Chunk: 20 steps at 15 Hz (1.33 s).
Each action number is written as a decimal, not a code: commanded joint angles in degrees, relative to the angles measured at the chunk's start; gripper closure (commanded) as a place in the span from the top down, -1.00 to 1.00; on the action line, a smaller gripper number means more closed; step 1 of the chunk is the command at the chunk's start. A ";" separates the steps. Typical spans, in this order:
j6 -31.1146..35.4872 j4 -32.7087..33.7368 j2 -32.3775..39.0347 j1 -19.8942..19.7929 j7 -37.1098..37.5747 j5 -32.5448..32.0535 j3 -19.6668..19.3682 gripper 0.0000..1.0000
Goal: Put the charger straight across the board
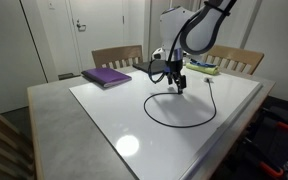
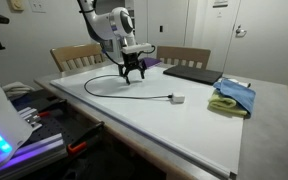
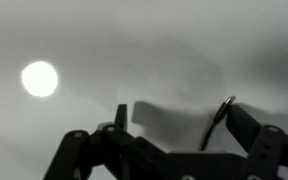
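Note:
The charger is a thin black cable (image 1: 147, 108) lying in a wide loop on the white board (image 1: 219, 135). In an exterior view the cable runs on to a small white plug block (image 2: 177, 98) on the board (image 2: 134, 118). My gripper (image 1: 180, 85) hangs low over the board at the loop's far side, also seen in the exterior view (image 2: 134, 76). In the wrist view the gripper (image 3: 182, 118) is open. The cable (image 3: 222, 115) rises between the jaws, close beside the right finger (image 3: 249, 125). The jaws are not closed on it.
A purple book (image 1: 107, 76) lies at the board's far corner. A dark laptop (image 2: 194, 73) and a blue and green cloth (image 2: 234, 95) lie on the board's edge. Wooden chairs (image 1: 117, 55) stand behind. A lamp glare (image 3: 39, 78) shines on the board.

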 commanded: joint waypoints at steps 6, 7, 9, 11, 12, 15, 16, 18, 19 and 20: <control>0.20 3.28 2.28 -0.05 3.12 -2.69 -0.06 1.00; 0.31 3.45 2.42 -0.03 3.51 -2.78 -0.15 1.00; -0.12 4.22 2.90 -0.09 4.02 -2.16 0.16 1.00; -0.91 4.03 2.17 -0.28 4.84 -1.31 0.48 1.00; -1.40 4.15 1.97 -0.58 5.01 -0.57 0.82 1.00; -3.50 3.56 0.91 -1.74 4.69 2.92 1.99 1.00; -4.80 3.59 0.72 -2.06 4.21 4.39 2.41 1.00; -7.65 4.03 0.70 -2.69 3.51 6.89 3.17 1.00; -8.41 4.27 0.86 -3.27 2.65 8.13 3.76 1.00; -8.72 4.45 1.09 -4.25 1.14 9.86 4.73 1.00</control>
